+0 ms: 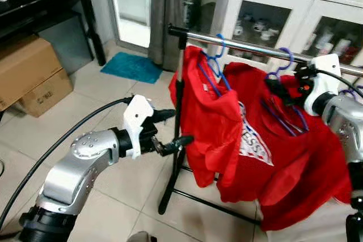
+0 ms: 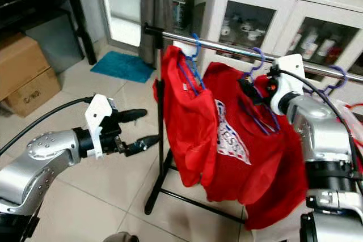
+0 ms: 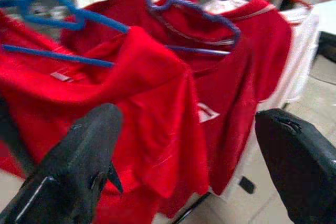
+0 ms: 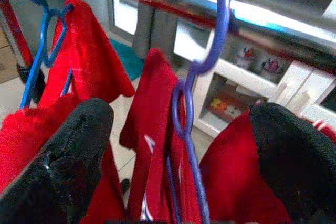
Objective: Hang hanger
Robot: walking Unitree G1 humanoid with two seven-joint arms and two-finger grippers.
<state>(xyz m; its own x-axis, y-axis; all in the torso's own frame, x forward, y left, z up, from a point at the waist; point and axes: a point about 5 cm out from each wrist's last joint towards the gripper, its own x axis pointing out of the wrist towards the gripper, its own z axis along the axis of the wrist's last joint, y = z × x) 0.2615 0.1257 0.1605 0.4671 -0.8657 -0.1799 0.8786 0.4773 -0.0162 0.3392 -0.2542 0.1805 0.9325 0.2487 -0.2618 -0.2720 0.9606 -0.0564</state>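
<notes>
Red shirts on the rail (image 1: 249, 46), two of them side by side, each on a blue or purple plastic hanger. The purple hanger (image 1: 283, 63) is the one in hand: its hook is looped over the rail, on the right part of the bar, with the second red shirt (image 1: 289, 157) draped below it.

My right gripper (image 1: 278, 89) sits right at that hanger's neck, just under the rail. In the right wrist view the two black fingers (image 4: 68, 150) stand wide apart with the purple hook and stem running between them, not pinched. I read that as released, jaws spread either side of the neck.

My left gripper (image 1: 173, 128) hovers near the rack's upright post (image 1: 178, 111), left of the first red shirt (image 1: 210, 111), fingers parted and holding nothing. In its wrist view both shirts hang ahead of it.

Key relation: the hanger's stem runs vertically, straight up between the right fingers to the rail; the rail's long axis runs left to right, sloping slightly down to the right in my head view. The right arm is much the nearer one; the left is well apart, on the other side of the first shirt.

Judgement: the hook looks seated, so the hang seems done or nearly so. Next I would draw the right arm back towards me, keeping the fingers clear of the stem so nothing snags and unhooks.
</notes>
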